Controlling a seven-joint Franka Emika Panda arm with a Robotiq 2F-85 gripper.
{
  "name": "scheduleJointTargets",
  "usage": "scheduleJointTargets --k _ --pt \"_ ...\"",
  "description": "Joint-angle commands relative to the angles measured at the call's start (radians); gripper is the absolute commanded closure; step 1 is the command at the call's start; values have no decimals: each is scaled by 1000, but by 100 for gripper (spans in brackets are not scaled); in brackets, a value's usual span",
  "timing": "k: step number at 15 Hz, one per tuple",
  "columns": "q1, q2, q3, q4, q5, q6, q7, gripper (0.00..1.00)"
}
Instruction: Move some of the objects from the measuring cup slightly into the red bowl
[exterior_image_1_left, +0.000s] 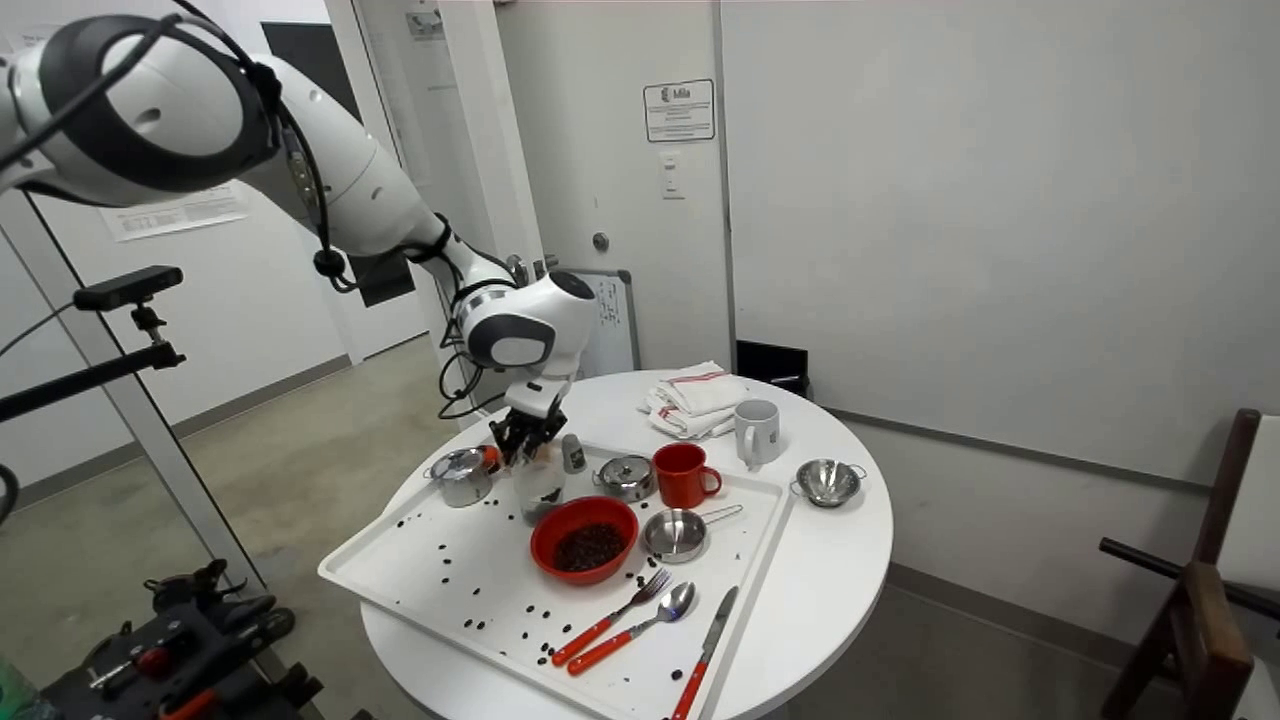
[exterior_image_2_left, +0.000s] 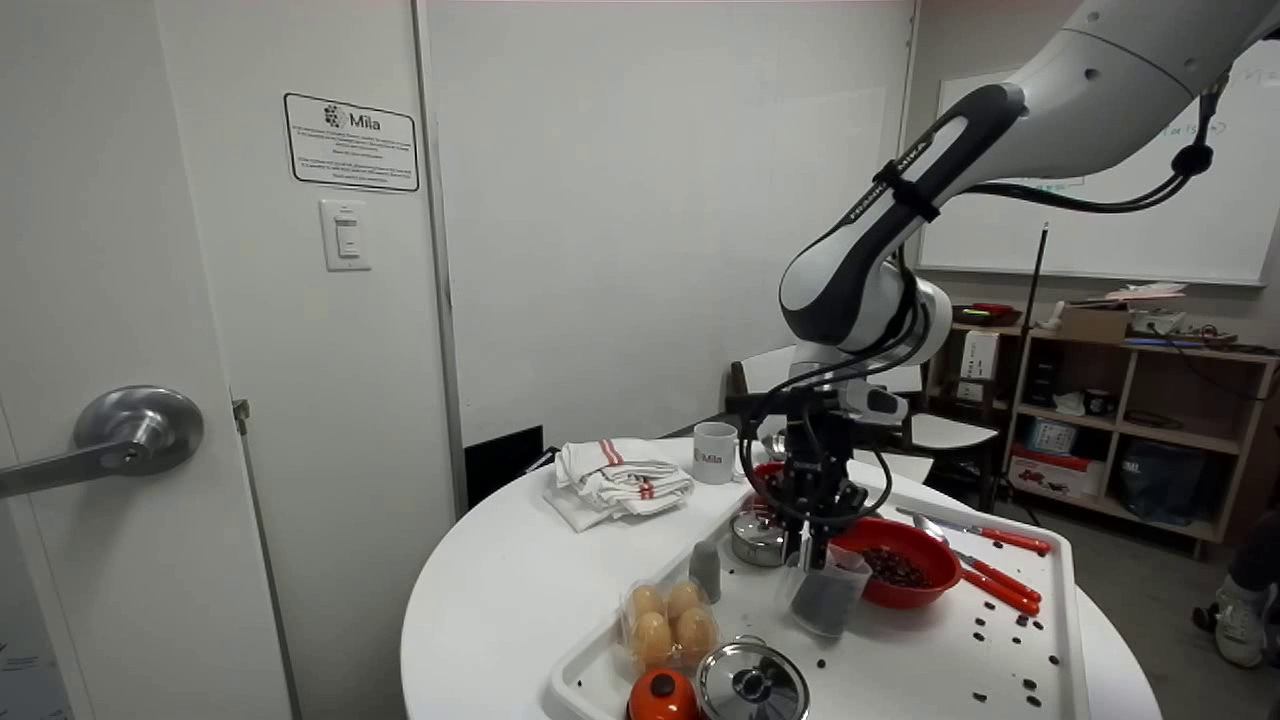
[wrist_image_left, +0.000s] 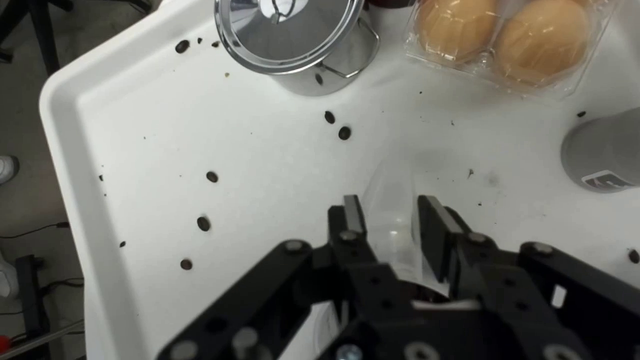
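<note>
The clear measuring cup (exterior_image_1_left: 535, 482) stands beside the red bowl (exterior_image_1_left: 543, 548), over the white tray. In an exterior view the cup (exterior_image_2_left: 825, 602) holds dark pieces and leans slightly toward the bowl (exterior_image_2_left: 905, 598). The bowl has a layer of dark beans. My gripper (exterior_image_1_left: 522, 452) is partly open around the cup's clear handle; its fingers (exterior_image_2_left: 806, 552) are at the rim. In the wrist view the handle (wrist_image_left: 392, 220) lies between my fingertips (wrist_image_left: 389, 205), and the cup's body is mostly hidden behind the gripper. Whether the cup touches the tray, I cannot tell.
Close around stand a lidded metal pot (exterior_image_1_left: 463, 478), a grey shaker (exterior_image_1_left: 573, 455), an egg box (exterior_image_2_left: 668, 630), a small lidded pot (exterior_image_1_left: 627, 478), a red mug (exterior_image_1_left: 683, 477) and a metal pan (exterior_image_1_left: 675, 537). Cutlery (exterior_image_1_left: 620, 615) and loose beans lie on the tray (exterior_image_1_left: 400, 565).
</note>
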Motion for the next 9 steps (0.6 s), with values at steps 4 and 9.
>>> scheduleJointTargets --k 4,9 --pt "-31 -7 44 2 -22 6 50 12" --pt "-48 -4 64 1 -21 7 36 2"
